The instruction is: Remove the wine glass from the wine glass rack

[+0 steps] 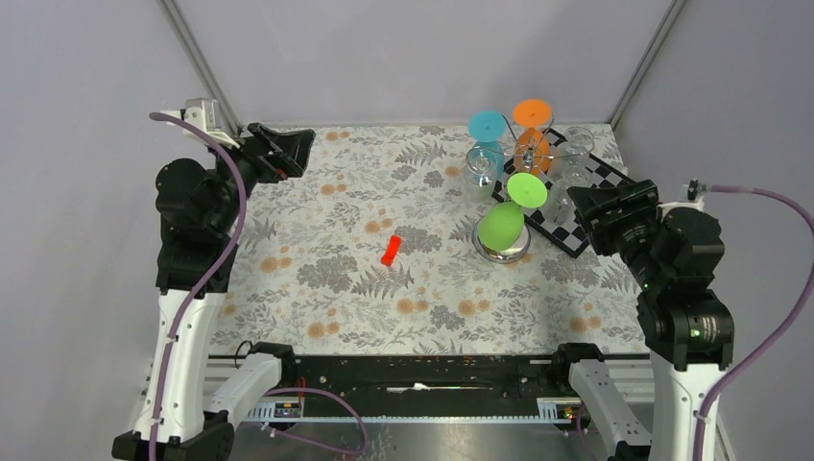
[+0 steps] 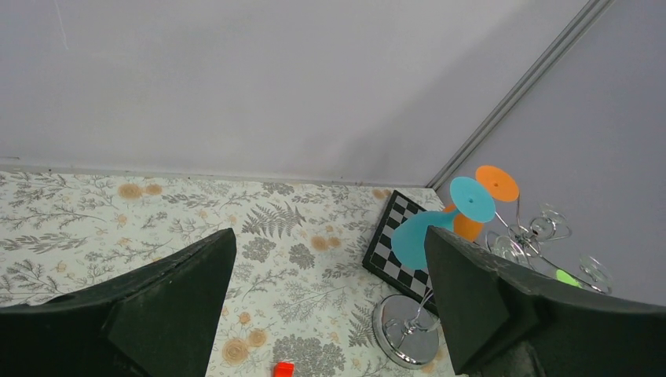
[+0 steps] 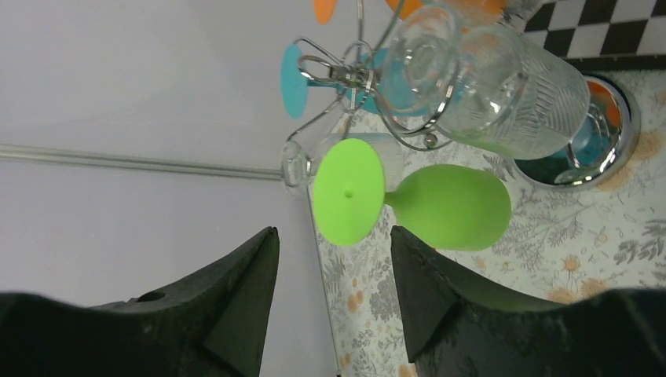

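Hanging bowl-down from the rack [image 1: 507,254] at the far right of the surface [image 1: 317,230] are several glasses, none yet removed. The green glass [image 1: 502,226] hangs on the near side, its bowl just above the rack's shiny round base and its flat foot uppermost. The blue glass [image 1: 488,126] and orange glass [image 1: 532,113] hang on the far side, feet up. At least one clear glass [image 1: 480,171] hangs to the left of the pole, and further clear glass shows on the right. The rack base stands just beside a chequered board [image 1: 562,230], on its left edge.

The right gripper [image 1: 584,206] is raised over the board, near the green glass and apart from it. Its fingers are partly open and hold nothing. In the right wrist view the green glass [image 3: 448,206] lies ahead of the gap between the fingers, with a ribbed clear glass [image 3: 510,86] beside it in the wire loops.

The left gripper [image 1: 288,151] is raised at the far left, well apart from the rack, fingers spread wide and holding nothing. A red block [image 1: 390,250] lies mid-surface.
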